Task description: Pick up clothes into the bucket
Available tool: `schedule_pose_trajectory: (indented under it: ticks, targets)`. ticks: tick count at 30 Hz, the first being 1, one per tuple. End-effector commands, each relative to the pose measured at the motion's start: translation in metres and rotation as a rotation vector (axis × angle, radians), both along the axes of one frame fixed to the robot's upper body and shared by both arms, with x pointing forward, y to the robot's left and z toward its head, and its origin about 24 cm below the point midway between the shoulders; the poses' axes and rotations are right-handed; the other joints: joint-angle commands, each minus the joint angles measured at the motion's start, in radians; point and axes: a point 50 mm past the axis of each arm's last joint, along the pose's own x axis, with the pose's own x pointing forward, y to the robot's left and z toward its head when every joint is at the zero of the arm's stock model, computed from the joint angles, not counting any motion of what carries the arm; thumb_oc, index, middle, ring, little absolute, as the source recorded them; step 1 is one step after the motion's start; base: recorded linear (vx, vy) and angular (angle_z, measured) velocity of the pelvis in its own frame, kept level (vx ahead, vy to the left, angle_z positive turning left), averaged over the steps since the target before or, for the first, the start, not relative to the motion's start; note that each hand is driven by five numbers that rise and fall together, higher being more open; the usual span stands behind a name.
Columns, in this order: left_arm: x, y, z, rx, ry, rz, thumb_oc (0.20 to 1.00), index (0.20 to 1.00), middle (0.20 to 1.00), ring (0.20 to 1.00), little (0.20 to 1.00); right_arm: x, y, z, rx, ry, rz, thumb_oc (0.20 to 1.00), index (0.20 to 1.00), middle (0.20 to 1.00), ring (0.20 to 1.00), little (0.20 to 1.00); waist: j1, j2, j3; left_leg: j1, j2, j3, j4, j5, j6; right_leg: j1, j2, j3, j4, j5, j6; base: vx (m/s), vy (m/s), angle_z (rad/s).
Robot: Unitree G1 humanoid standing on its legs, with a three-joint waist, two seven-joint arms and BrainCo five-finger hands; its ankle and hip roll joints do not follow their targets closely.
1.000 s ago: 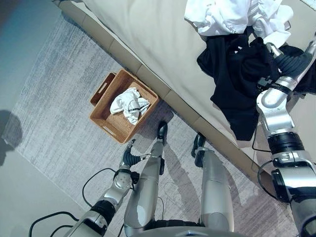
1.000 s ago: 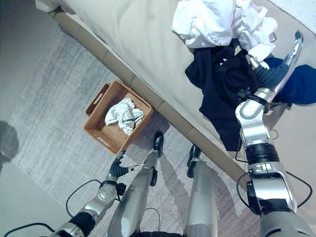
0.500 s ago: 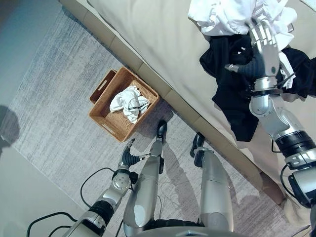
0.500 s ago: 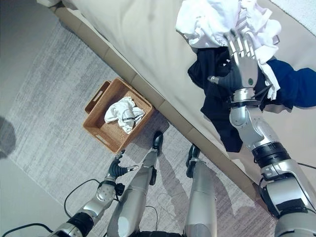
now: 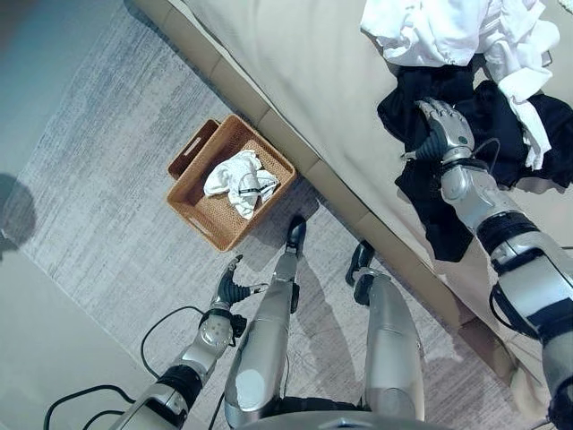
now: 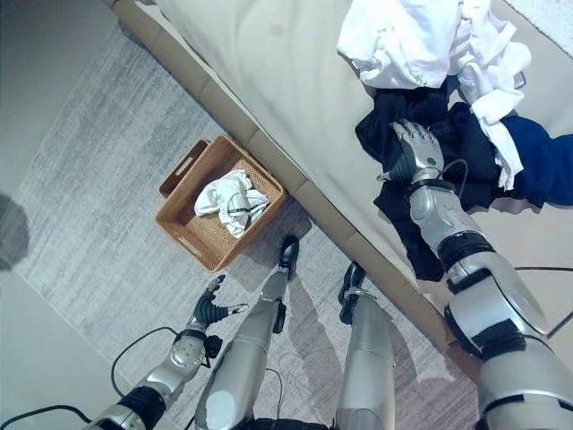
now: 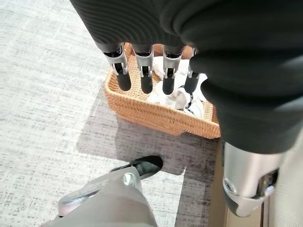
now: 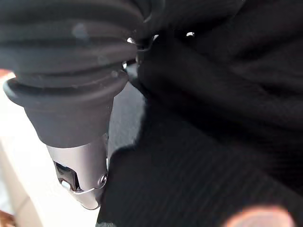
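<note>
Clothes: near to far. Left hand point(image 5: 235, 285) hangs low at 7 o'clock over the rug point(image 5: 98, 206), fingers straight and apart, holding nothing. Wicker basket point(image 5: 199, 219) at 9 o'clock already holds a white garment point(image 5: 238, 182). On the bed point(image 5: 304, 81) at 2 o'clock, right hand point(image 5: 440, 127) rests on the black garment point(image 5: 439, 215); its fingers have not closed. Judged soft, light, limp: gather a bunched fold. White pile point(image 5: 448, 31) lies farthest.

left hand point(image 5: 235, 288): dark ribbed cover over palm and thumb base; silver fingers point(image 7: 143, 71) ending in dark tips
right hand point(image 5: 445, 125): dark ribbed cover; rounded silver thumb point(image 8: 83, 175)
left arm point(image 5: 192, 358): silver-grey shell, black joint band
right arm point(image 5: 501, 242): silver-grey shells, black bands between
</note>
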Motion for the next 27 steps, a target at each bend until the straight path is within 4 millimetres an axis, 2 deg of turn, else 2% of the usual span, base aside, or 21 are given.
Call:
schedule_pose_trajectory:
  ticks: [1, 7, 15, 17, 23, 24, 27]
  targets:
    - [-0.002, 0.002, 0.000, 0.011, -0.002, -0.018, 1.000, 1.000, 1.000, 1.000, 1.000, -0.003, -0.029, 0.028, 0.011, -0.092, -0.154, 1.000, 1.000, 1.000, 1.000, 1.000, 0.017, 0.010, -0.004, 0.013, -0.029, 0.023, 0.056, -0.088, 0.027, 0.029, -0.027, 0.057, -0.140, 0.143, 0.080, 0.01, 0.012, 0.05]
    - [0.002, -0.009, 0.003, -0.001, -0.024, -0.023, 1.000, 1.000, 1.000, 1.000, 1.000, -0.013, -0.047, 0.034, 0.028, -0.238, -0.256, 1.000, 1.000, 1.000, 1.000, 1.000, 0.016, 0.034, -0.004, 0.008, -0.033, 0.020, 0.047, -0.085, 0.030, 0.013, -0.032, 0.061, -0.130, 0.136, 0.082, 0.00, 0.003, 0.01]
    - [0.004, -0.018, 0.004, -0.023, -0.026, -0.029, 1.000, 1.000, 1.000, 1.000, 1.000, -0.020, -0.065, 0.025, 0.033, -0.204, -0.371, 1.000, 1.000, 1.000, 1.000, 1.000, 0.012, 0.044, -0.004, -0.003, -0.032, 0.021, 0.043, -0.082, 0.029, -0.006, -0.035, 0.062, -0.122, 0.133, 0.081, 0.00, 0.000, 0.00]
    - [0.003, -0.022, 0.002, -0.024, -0.017, -0.037, 1.000, 1.000, 1.000, 1.000, 1.000, -0.024, -0.074, 0.012, 0.029, -0.141, -0.413, 1.000, 1.000, 1.000, 1.000, 1.000, 0.011, 0.045, -0.004, -0.005, -0.031, 0.021, 0.044, -0.082, 0.029, -0.007, -0.034, 0.063, -0.121, 0.131, 0.080, 0.00, 0.000, 0.00]
    - [0.004, -0.023, 0.003, -0.027, -0.011, -0.051, 1.000, 1.000, 1.000, 1.000, 1.000, -0.030, -0.085, 0.004, 0.046, -0.060, -0.460, 1.000, 1.000, 1.000, 1.000, 1.000, 0.007, 0.044, -0.004, -0.007, -0.030, 0.022, 0.046, -0.082, 0.028, -0.010, -0.031, 0.067, -0.122, 0.134, 0.079, 0.00, 0.000, 0.00]
    - [0.004, -0.022, 0.002, -0.022, 0.000, -0.057, 1.000, 1.000, 1.000, 1.000, 1.000, -0.033, -0.090, -0.005, 0.066, 0.000, -0.469, 1.000, 1.000, 1.000, 1.000, 1.000, 0.006, 0.041, -0.004, -0.008, -0.028, 0.022, 0.048, -0.083, 0.028, -0.012, -0.030, 0.070, -0.121, 0.136, 0.079, 0.00, 0.000, 0.00]
    - [0.005, -0.022, 0.003, -0.028, 0.011, -0.080, 1.000, 1.000, 1.000, 1.000, 1.000, -0.036, -0.098, -0.008, 0.123, 0.076, -0.491, 1.000, 1.000, 1.000, 1.000, 1.000, 0.007, 0.039, -0.004, -0.009, -0.028, 0.020, 0.051, -0.083, 0.028, -0.013, -0.029, 0.070, -0.120, 0.135, 0.077, 0.00, -0.022, 0.00]
